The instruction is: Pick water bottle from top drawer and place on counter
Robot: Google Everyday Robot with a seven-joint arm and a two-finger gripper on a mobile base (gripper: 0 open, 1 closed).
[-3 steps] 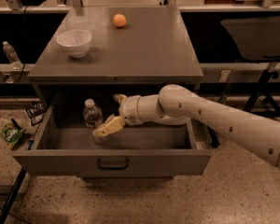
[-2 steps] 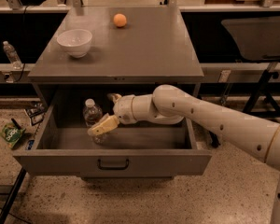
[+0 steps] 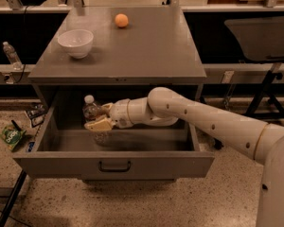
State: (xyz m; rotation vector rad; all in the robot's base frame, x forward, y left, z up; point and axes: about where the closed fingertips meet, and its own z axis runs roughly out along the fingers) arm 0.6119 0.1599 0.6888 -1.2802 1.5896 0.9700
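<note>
Bottle [image 3: 91, 110] upright at left rear of open drawer [image 3: 113, 163], white cap up. Gripper [image 3: 98, 119] against its middle, arm across from the right; clenched or loose, cannot tell. On counter [image 3: 132, 51] above: bowl [image 3: 75, 42] left, orange [image 3: 121, 20] behind.

White bowl [image 3: 75, 42], orange ball [image 3: 121, 20], green packet [image 3: 11, 137]

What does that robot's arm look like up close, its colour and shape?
The arm is a thick, cream-white tube in rounded segments, dotted with small dark spots, with a thin tan ring near its wide end. No loose cables show. Its gripper, inside the top drawer, is yellowish tan.
</note>
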